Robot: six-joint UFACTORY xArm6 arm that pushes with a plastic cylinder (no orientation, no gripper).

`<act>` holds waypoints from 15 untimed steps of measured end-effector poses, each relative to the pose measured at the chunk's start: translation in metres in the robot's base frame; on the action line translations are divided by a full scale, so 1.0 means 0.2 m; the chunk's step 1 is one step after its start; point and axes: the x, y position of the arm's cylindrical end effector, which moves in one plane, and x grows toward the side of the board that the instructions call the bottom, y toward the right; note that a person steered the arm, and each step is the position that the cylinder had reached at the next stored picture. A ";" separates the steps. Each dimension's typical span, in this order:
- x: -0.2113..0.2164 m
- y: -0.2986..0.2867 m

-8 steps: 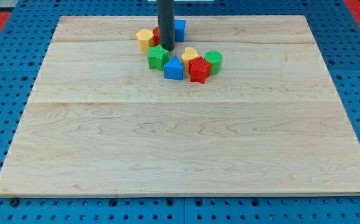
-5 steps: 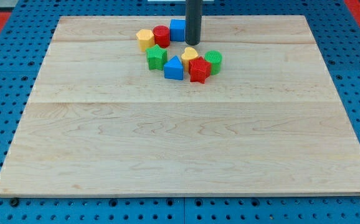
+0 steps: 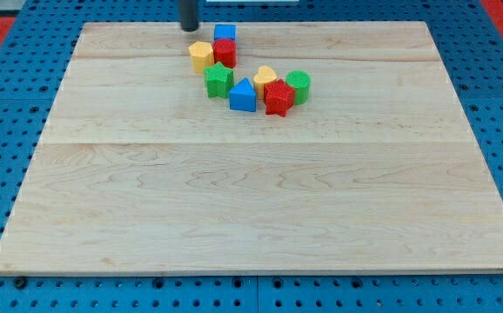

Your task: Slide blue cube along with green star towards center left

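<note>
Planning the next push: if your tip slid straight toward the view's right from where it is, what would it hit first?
Probably the blue cube: my tip sits just to its left at about that height. Depth is uncertain.

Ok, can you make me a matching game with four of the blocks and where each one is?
Things:
1. blue cube
2. green star
3. green cylinder
4. yellow heart

Places:
A. farthest to the view's right of the group
B. just above the red star, beside the green cylinder
C. nearest the view's top, right of my tip
D. below the red cylinder, left of the blue triangle

Pairs: 1-C, 2-D, 3-A, 4-B
</note>
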 end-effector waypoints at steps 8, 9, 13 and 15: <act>0.08 0.59; 0.10 0.79; 0.27 0.81; 0.28 0.75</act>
